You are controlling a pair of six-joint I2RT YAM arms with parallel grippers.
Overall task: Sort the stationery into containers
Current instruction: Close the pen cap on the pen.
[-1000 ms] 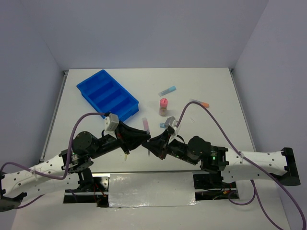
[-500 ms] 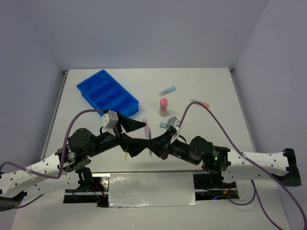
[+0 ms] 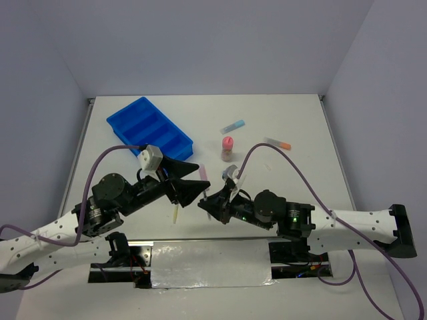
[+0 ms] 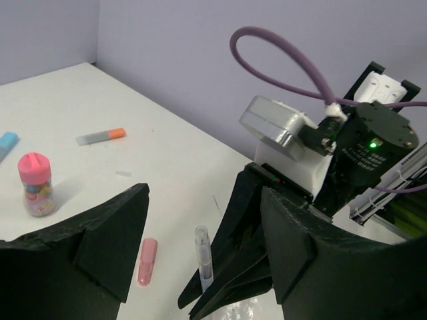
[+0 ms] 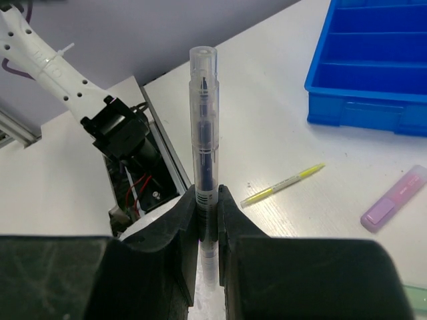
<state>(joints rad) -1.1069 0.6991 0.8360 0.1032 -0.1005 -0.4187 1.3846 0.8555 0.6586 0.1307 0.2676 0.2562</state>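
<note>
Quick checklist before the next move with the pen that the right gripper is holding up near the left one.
1. Clear pen clamped in right gripper: ok, pinched at its lower end.
2. Left gripper open: ok, jaws wide apart.
3. Pen inside the left gripper's gap: cannot tell, depth unclear.
4. Blue tray has room: ok, the visible compartments look empty.

White table (image 3: 300, 120): blue tray (image 3: 125, 109), pink-capped bottle (image 3: 227, 148), orange-tipped marker (image 3: 277, 143), yellow pencil (image 3: 174, 214).

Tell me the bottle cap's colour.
Pink; the bottle shows best in the left wrist view.
</note>
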